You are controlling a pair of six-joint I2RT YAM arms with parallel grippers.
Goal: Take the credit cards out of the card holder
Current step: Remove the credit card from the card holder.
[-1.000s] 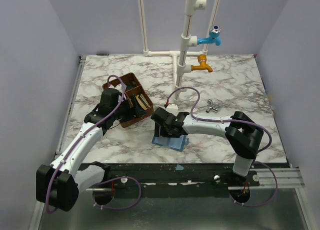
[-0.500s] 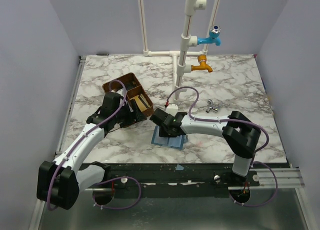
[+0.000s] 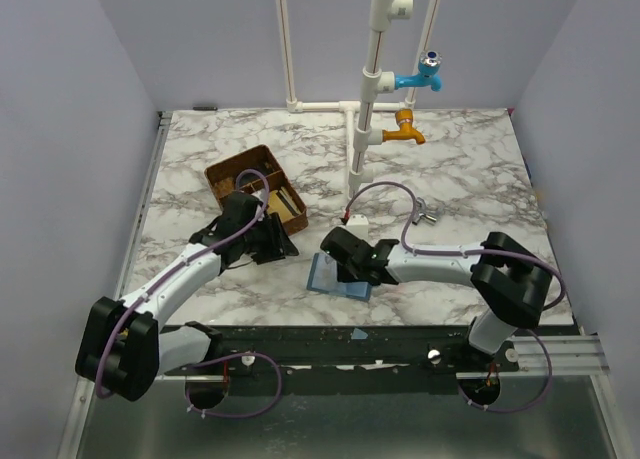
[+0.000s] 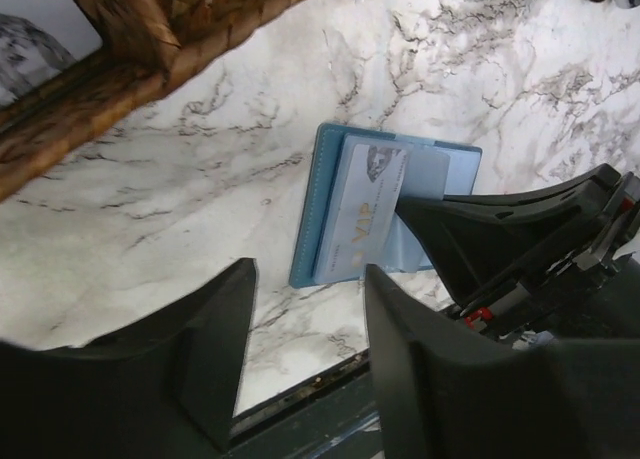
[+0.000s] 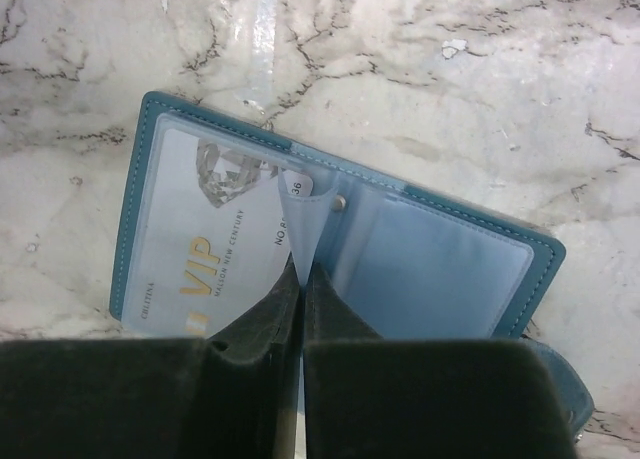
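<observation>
**Surface.** The table [image 5: 470, 69] is smooth and glossy, white marble pattern with grey veining.

**Task items.** The card holder [image 5: 430, 269] is a flat teal-blue rectangle with a stitched border. It lies opened out on the table, directly under and ahead of the right gripper's fingertips. Its inner faces are clear, shiny plastic pockets. One credit card [image 5: 205, 229] sits in the pocket to the left of those fingertips. It is a thin, pale rectangle with rounded corners, gold "VIP" lettering and a faceted diamond print. Whether further cards sit behind it cannot be told from these views.

**Right gripper** [image 5: 300, 271]. The matte black fingers are pressed together, with a thin clear leaf [image 5: 300, 214] of the holder pinched between them. The leaf stands up from the holder's centre fold to the fingertips. The right arm reaches low across the table, its forearm close to level and its wrist tipped down over the holder.

**Left gripper** [image 4: 310, 271]. The broad matte black fingers stand apart with nothing between them. It hangs above the table, with the holder just ahead of the fingertips. The right gripper is ahead and to its right. A brown tray [image 4: 170, 29] of woven texture lies ahead and to its left. The left arm is stretched forward and angled towards the holder.
</observation>
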